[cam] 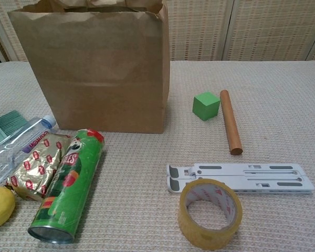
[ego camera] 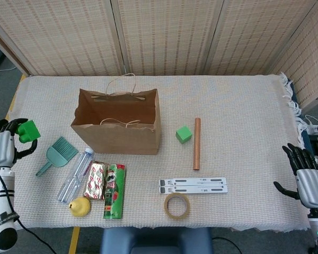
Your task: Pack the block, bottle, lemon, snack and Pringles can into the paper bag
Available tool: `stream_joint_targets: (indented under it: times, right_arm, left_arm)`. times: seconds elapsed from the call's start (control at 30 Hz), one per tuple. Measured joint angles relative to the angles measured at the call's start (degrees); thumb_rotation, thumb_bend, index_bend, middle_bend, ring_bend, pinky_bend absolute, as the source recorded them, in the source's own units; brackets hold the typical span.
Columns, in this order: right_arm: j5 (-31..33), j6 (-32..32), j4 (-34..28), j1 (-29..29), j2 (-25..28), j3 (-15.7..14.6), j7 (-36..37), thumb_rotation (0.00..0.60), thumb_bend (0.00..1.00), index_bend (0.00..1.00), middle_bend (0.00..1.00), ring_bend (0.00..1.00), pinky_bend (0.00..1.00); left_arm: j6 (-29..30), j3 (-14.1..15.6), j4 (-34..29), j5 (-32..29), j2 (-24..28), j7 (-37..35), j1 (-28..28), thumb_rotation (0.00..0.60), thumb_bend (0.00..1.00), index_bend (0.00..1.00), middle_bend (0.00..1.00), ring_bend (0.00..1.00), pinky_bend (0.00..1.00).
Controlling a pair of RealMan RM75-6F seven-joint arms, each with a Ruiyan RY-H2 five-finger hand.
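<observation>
While the left hand (ego camera: 2, 148) pinches a green block (ego camera: 28, 130) up high, the paper bag (ego camera: 119, 124) sits off to its right. A weak pinch could drop it on the counter (ego camera: 244, 116). The right hand (ego camera: 306, 177) is open, holding nothing.

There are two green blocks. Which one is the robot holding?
The green block at the far left, gripped by the left hand. The other block sits on the table beside the wooden rod.

Open paper bag (ego camera: 116, 124) mouth unobstructed; brush (ego camera: 58, 154) beside it.
</observation>
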Motion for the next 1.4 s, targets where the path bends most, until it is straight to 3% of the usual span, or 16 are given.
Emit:
stream_joint_targets:
  times: [0.1,0.2,0.33,0.5,0.63,0.73,0.87,0.93,1.07,1.4]
  right_arm:
    - [0.1,0.0,-0.1,0.0,0.1,0.0,0.1,0.6,0.09,0.0,0.0,0.0,0.03]
    - [0.2,-0.1,-0.1,0.0,0.2,0.0,0.2,0.6,0.09,0.0,0.0,0.0,0.03]
    - [0.4,-0.2,-0.3,0.0,0.4,0.1,0.7,0.6,0.09,0.0,0.0,0.0,0.03]
    - [0.8,-1.0,-0.7,0.2,0.8,0.1,1.5,0.6,0.09,0.0,0.0,0.0,0.03]
    - [1.2,-1.8,-1.2,0.3,1.2,0.1,2.1,0.6,0.09,0.0,0.0,0.0,0.03]
    - [1.2,-2.0,-1.6,0.4,1.6,-0.1,2.4,0.6,0.09,0.0,0.0,0.0,0.03]
    - [1.1,-2.1,-1.8,0.4,1.8,-0.2,2.5,0.6,0.09,0.0,0.0,0.0,0.03]
    - [1.1,-2.1,-1.8,0.4,1.8,-0.2,2.6,0.6,0.09,0.0,0.0,0.0,0.03]
    - [1.0,-2.1,-1.8,0.4,1.8,-0.3,2.6,0.6,0.09,0.0,0.0,0.0,0.03]
    - [1.0,-2.3,-2.0,0.4,1.9,-0.5,2.0,0.6,0.09,0.0,0.0,0.0,0.03]
  left_arm:
    - [-3.1,-8.0,-5.8,-8.9,1.1,-6.8,-0.9,0.6,0.62,0.64,0.63,0.63,0.76]
    - [-5.8,-14.5,-9.7,-15.0,1.4,-9.2,-4.0,0.6,0.62,0.65,0.63,0.63,0.75]
    - [-7.2,-16.6,-10.1,-16.8,0.3,-7.7,-10.2,0.6,0.62,0.65,0.63,0.63,0.75]
    - [-7.8,-16.5,-7.8,-17.5,-2.8,-1.8,-17.9,0.6,0.62,0.65,0.63,0.62,0.75]
    - [-8.5,-15.0,-6.5,-19.3,-4.5,2.5,-21.2,0.6,0.6,0.6,0.59,0.56,0.67]
    - [-9.3,-12.2,-5.3,-17.9,-5.3,6.2,-22.9,0.6,0.57,0.47,0.44,0.38,0.53]
    - [-11.4,-7.7,-3.9,-13.9,-6.2,9.8,-24.7,0.6,0.47,0.19,0.14,0.09,0.26]
    - [-12.8,-6.4,-3.7,-13.4,-6.3,10.9,-25.6,0.6,0.43,0.07,0.03,0.01,0.16]
    - [-13.1,-5.8,-3.6,-12.5,-6.3,11.5,-26.2,0.6,0.4,0.0,0.0,0.0,0.11]
    - [-12.5,-5.8,-7.4,-13.3,-3.2,9.0,-24.6,0.6,0.39,0.0,0.0,0.0,0.11]
